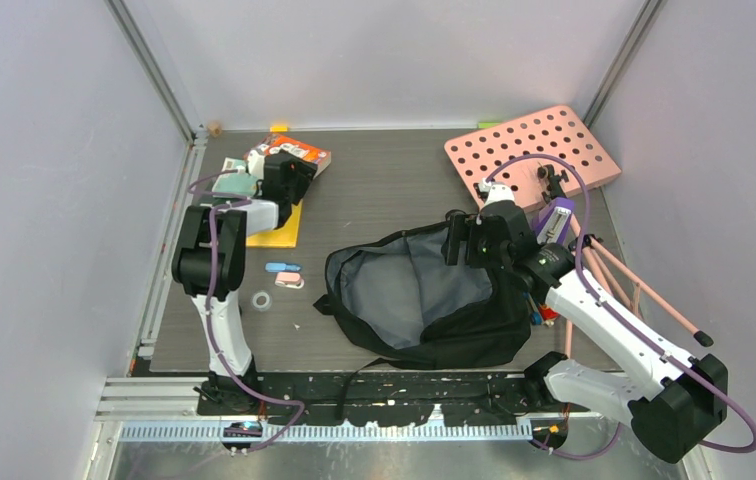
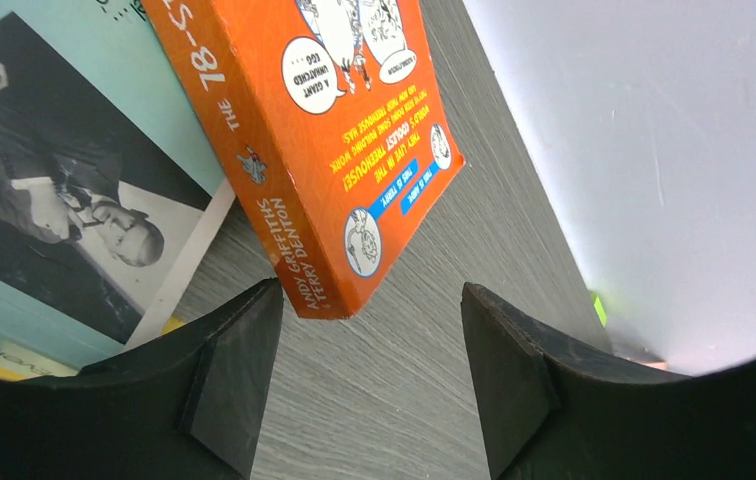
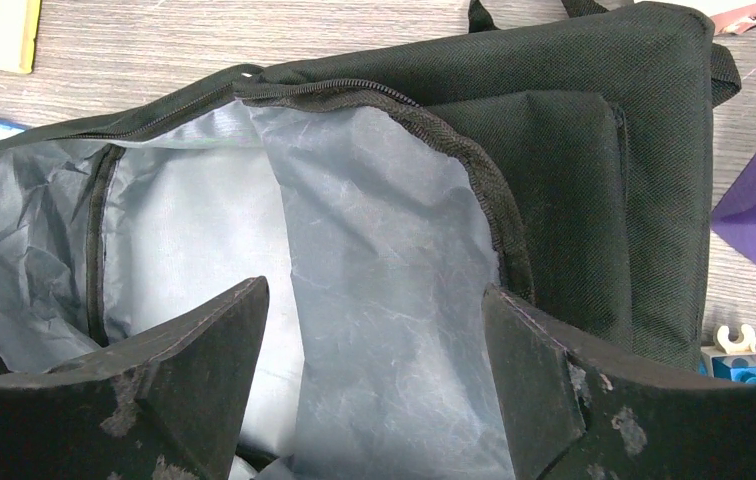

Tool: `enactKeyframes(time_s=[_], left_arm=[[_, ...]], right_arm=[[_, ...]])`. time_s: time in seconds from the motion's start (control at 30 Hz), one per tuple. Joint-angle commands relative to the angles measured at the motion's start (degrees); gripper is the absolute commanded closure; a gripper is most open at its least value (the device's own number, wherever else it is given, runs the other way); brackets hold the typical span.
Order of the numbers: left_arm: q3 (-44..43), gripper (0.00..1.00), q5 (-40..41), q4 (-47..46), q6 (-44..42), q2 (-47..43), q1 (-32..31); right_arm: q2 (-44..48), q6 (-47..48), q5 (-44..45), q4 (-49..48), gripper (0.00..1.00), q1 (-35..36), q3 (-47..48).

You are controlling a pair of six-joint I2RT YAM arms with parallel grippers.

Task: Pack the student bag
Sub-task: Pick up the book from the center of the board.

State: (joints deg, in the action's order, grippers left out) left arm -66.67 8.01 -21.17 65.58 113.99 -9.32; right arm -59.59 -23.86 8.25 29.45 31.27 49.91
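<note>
Bag (image 1: 454, 340), unzipped at the middle of the tabletop (image 1: 374, 190), looks soft and floppy, best held by its zip rim, where the right tool (image 3: 374, 288) hovers spread and empty; the left tool (image 2: 370, 287) gapes over a book (image 2: 324, 130).

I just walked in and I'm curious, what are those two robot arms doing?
They are getting a black bag packed. The left gripper hovers open over the corner of an orange book, holding nothing. The right gripper hangs open above the bag, which lies unzipped with its grey lining showing.
</note>
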Motion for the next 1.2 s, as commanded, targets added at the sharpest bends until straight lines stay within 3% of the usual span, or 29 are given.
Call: enactKeyframes(time_s=[0.0, 0.37, 0.5, 0.7, 0.93, 1.17], left_arm=[[-3.2, 0.33, 3.5, 0.4, -1.0, 1.4, -0.2], [-7.0, 0.4, 5.9, 4.2, 0.0, 4.3, -0.3], [-8.0, 0.56, 7.0, 3.9, -1.0, 5.4, -0.4], [-4.5, 1.0, 8.6, -1.1, -4.3, 1.4, -0.6], [-0.5, 1.0, 2.1, -3.8, -14.4, -8.6, -0.8], [2.8, 1.0, -16.3, 1.1, -25.9, -22.5, -0.8]], right_arm=[[0.2, 0.5, -0.5, -2.3, 0.16, -0.2, 0.0], [-0.5, 0.6, -1.1, -3.0, 0.16, -0.3, 0.0], [-0.7, 0.6, -1.4, -3.2, 0.16, -0.2, 0.0], [0.6, 0.6, -0.6, -2.6, 0.17, -0.2, -0.4], [3.3, 1.5, 1.3, -2.0, 0.17, -0.2, 0.6], [4.5, 4.2, -0.8, -2.1, 0.16, -0.2, 3.4]])
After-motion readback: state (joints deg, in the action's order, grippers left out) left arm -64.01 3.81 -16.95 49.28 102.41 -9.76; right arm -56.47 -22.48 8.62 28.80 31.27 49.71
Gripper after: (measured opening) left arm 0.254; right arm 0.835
